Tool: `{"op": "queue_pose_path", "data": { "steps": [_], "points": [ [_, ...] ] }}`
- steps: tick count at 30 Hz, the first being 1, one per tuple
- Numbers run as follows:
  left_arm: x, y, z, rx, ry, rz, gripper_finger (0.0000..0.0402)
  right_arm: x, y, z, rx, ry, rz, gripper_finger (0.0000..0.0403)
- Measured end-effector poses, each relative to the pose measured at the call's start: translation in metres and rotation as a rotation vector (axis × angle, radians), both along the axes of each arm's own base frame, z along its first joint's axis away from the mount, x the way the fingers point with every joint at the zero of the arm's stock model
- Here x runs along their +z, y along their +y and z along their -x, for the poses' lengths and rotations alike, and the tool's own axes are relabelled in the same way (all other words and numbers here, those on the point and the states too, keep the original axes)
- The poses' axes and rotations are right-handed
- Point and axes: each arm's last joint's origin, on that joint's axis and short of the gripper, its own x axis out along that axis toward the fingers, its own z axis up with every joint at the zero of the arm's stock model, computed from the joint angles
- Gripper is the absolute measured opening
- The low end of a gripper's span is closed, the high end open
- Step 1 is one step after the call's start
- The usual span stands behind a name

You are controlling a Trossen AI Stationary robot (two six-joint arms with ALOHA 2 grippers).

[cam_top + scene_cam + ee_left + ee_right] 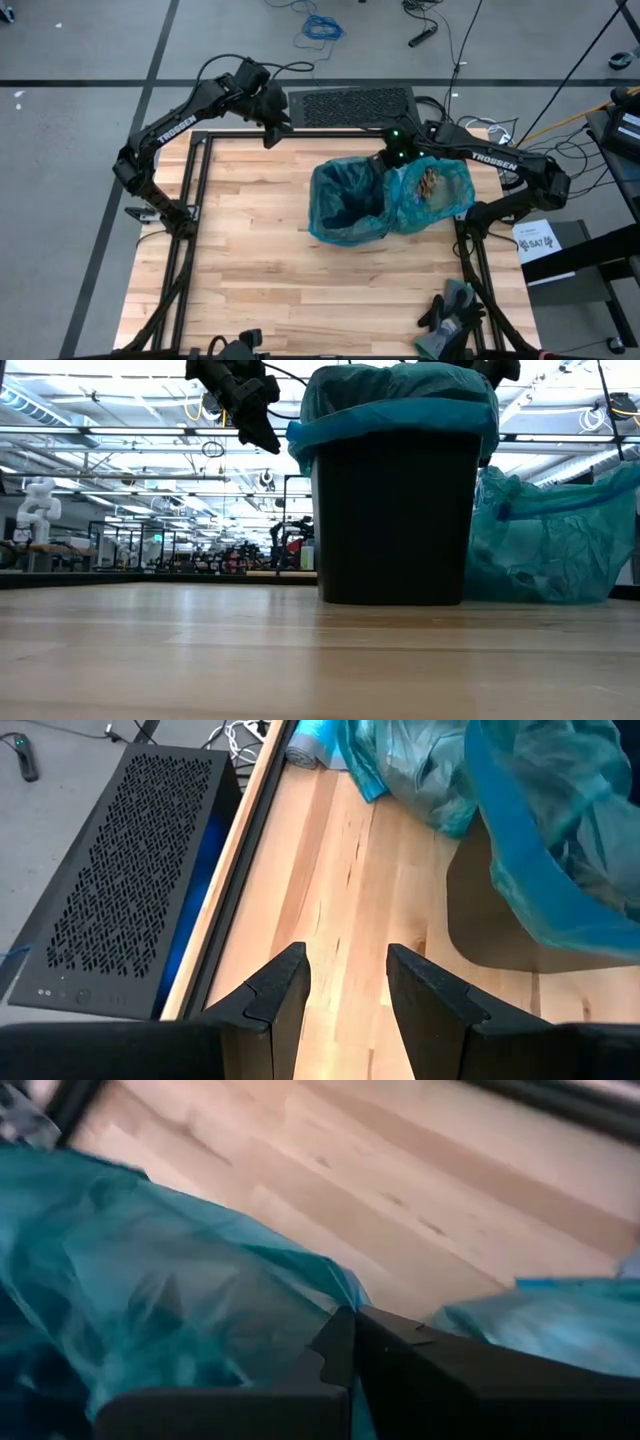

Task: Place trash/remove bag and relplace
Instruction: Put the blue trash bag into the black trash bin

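One black plastic bin lined with one teal bag; a second filled teal bag beside it. Left gripper narrowly parted, empty; right gripper closed at the liner.

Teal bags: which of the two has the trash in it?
The loose bag lying beside the bin, on the right arm's side; brown scraps show through. The other bag lines the bin.

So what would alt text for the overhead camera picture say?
A black bin lined with a teal bag stands on a wooden table; beside it lies a filled teal bag. The right gripper is at the bin's rim, the left gripper hangs apart.
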Motion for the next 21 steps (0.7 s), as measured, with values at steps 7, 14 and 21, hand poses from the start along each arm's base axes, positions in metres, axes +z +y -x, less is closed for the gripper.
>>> {"op": "queue_pose_path", "data": {
  "steps": [7,14,21],
  "points": [
    [0.0000,0.0000,0.0000,-0.008,0.002,-0.009,0.0141,-0.0053,-0.0002,0.0063,-0.022,0.070,-0.049,0.0004],
    [-0.0001,-0.0001,0.0000,-0.009,0.003,-0.008,0.0141,-0.0044,-0.0009,0.0052,-0.020,0.056,-0.037,0.0006],
    [-0.0005,-0.0004,0.0004,-0.008,0.008,-0.003,0.0141,-0.0042,0.0000,0.0046,-0.003,0.042,-0.063,0.0052]
  ]
}}
